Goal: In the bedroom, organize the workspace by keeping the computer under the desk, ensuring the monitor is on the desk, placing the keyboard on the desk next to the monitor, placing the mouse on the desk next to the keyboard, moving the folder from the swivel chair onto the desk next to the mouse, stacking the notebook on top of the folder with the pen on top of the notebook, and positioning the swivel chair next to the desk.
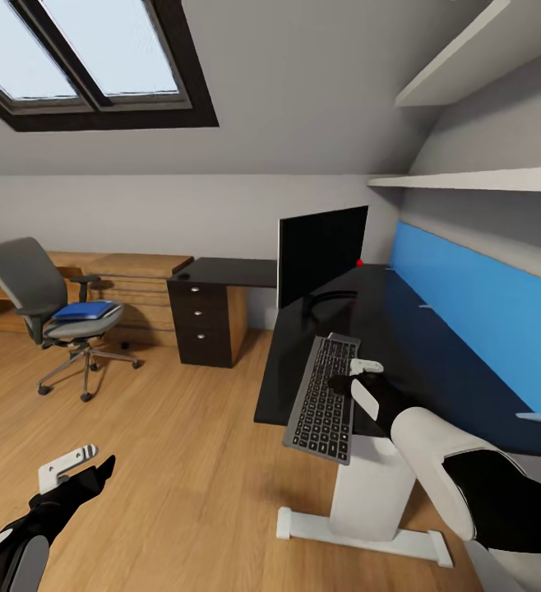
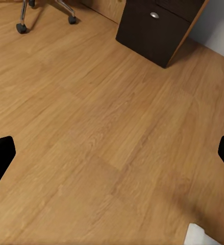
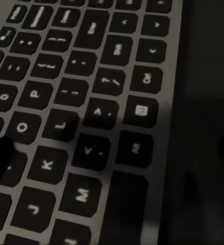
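We note the keyboard [image 1: 325, 398] lying lengthwise on the desk [image 1: 435, 362], its near end jutting past the desk's front edge over the white leg [image 1: 369, 493]. The right gripper [image 1: 354, 376] sits at the keyboard's right edge, about midway along it; in the right wrist view the black keys [image 3: 66, 92] appear close up, but whether the fingers are spread or pinching the keyboard's edge we cannot tell. The monitor [image 1: 321, 255] stands upright on the desk just beyond the keyboard's far end, its dark face turned toward the room. A blue panel [image 1: 484, 312] runs along the wall behind the desk. The swivel chair [image 1: 53, 316] stands well apart from the desk, by the low wooden cabinets [image 1: 135, 288], with the folder [image 1: 85, 310] lying flat on its seat. The black drawer unit [image 1: 203, 321] stands between chair and desk corner. The left gripper [image 1: 77, 469] hangs low over the wooden floor [image 2: 106, 138], fingers spread with nothing between them; its wrist view takes in the drawer unit's base and a chair castor [image 2: 21, 28].
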Controlling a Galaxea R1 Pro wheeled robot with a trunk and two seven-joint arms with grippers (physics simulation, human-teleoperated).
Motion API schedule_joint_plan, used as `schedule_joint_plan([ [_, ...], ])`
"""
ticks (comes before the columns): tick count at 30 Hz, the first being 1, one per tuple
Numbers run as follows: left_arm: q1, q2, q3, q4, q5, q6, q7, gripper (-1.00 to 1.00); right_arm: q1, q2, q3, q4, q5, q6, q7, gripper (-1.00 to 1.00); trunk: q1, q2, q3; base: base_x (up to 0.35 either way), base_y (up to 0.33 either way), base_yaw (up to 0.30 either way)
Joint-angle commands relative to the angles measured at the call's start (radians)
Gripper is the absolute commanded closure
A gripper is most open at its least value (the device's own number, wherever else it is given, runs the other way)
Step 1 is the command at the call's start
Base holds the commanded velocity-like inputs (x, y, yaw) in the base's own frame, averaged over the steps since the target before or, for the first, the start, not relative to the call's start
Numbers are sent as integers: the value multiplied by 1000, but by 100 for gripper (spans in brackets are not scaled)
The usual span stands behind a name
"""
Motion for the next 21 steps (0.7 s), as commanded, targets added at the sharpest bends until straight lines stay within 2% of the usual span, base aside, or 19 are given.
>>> schedule_joint_plan([
  [1, -1, 0, -1, -1, 10, 5, 9, -100, 0, 0, 9, -2, -10, 5, -7, -100, -4, 7, 2, 0, 0, 0],
  [9, -1, -1, -2, 2, 9, 3, 11, -100, 0, -2, 8, -4, -12, -1, -7, -100, -35, 63, 27, 0, 0, 0],
  [16, -1, -1, -14, 11, 9, 2, 12, -100, 1, 2, 9, -11, -14, -79, -11, -100, -62, 112, 49, 0, 0, 0],
  [21, -1, -2, -33, 28, 8, 1, 13, -100, 1, 2, 8, -20, -15, -94, -11, -100, -77, 140, 62, 0, 0, 0],
])
